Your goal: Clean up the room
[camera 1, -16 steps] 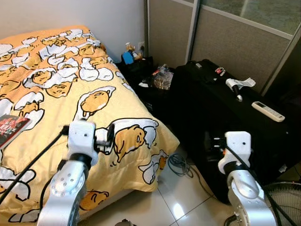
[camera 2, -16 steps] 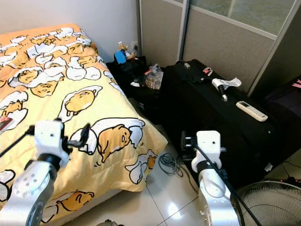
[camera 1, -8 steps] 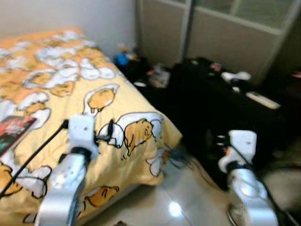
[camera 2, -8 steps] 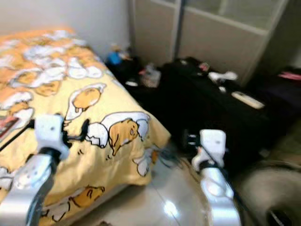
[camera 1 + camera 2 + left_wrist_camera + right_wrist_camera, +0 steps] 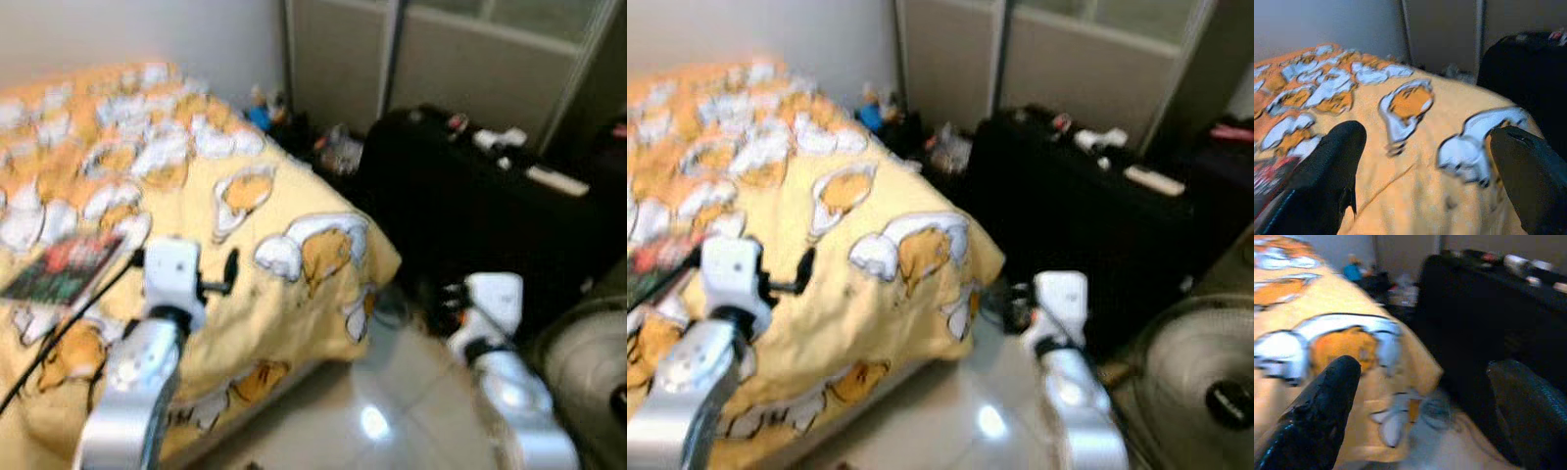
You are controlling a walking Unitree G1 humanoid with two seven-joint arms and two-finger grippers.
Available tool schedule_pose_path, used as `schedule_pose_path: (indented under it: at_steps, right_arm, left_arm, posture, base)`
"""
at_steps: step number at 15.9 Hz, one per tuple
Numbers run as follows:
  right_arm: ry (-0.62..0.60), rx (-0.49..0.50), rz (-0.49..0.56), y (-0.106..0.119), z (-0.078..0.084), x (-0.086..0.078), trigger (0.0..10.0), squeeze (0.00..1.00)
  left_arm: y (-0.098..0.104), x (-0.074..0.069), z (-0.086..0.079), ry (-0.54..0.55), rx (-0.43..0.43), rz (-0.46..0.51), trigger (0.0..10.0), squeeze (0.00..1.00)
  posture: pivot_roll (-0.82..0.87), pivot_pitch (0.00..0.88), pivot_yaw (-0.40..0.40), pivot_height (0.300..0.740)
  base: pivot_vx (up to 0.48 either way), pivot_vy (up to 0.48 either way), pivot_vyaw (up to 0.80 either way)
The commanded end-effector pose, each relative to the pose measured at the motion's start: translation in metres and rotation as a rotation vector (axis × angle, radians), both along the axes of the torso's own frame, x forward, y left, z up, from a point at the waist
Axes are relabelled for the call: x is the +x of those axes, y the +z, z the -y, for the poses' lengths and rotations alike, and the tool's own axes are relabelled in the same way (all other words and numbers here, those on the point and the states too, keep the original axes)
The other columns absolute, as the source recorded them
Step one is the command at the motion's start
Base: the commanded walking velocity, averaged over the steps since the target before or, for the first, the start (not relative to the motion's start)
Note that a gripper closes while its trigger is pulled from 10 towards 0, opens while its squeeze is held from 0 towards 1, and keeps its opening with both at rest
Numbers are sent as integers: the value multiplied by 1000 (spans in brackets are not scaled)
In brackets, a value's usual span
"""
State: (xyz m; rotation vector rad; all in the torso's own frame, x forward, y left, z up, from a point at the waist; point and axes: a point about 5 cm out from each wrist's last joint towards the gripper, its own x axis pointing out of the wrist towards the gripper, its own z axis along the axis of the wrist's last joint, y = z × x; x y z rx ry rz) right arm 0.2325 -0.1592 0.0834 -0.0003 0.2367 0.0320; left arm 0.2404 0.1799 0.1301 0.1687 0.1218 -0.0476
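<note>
One bed takes up the left of the blurred scene, covered by a yellow blanket printed with white and orange cartoon figures, and one book with a dark red cover lies flat on it near the left edge. The left gripper hangs over the blanket just beside the book's near corner, its two black fingers spread wide with nothing between them. Behind the bed's far corner, against the wall, a small blue item stands among dark clutter that is too blurred to count. Next along, a clear crumpled bag rests on the low dark things between the bed and one large black suitcase. On the suitcase lid lie two pale objects: a white roll-like thing and one white remote control. On the shiny tiled floor beneath the bed's corner a tangle of cable is visible. The right gripper is held low in front of the suitcase, its two fingers likewise parted and empty. At far right stands one fan with a round wire grille.
</note>
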Motion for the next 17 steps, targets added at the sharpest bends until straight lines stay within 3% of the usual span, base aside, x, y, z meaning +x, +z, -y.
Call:
schedule_pose_path:
  at_steps: [1,8,10,14,17]
  right_arm:
    - [-4,-10,17,5,1,4,10000,0]
    - [-31,-18,10,5,4,6,10000,0]
    - [19,-56,23,6,1,6,10000,0]
    - [31,-64,25,6,-4,9,10000,0]
    - [-9,-46,21,5,1,10,10000,0]
  left_arm:
    - [4,2,2,-9,6,7,10000,1000]
    - [5,5,3,-20,5,11,10000,1000]
    - [4,3,2,-20,4,4,10000,1000]
    - [4,4,2,-22,4,6,10000,1000]
    - [3,2,2,-27,9,2,10000,1000]
  posture:
    - [32,0,53,740]
    - [24,0,61,740]
    - [22,0,67,740]
    - [31,0,60,740]
    - [21,0,63,740]
  base:
    - [0,292,0]
    - [0,297,0]
    - [0,315,0]
    - [0,314,731]
    - [0,317,0]
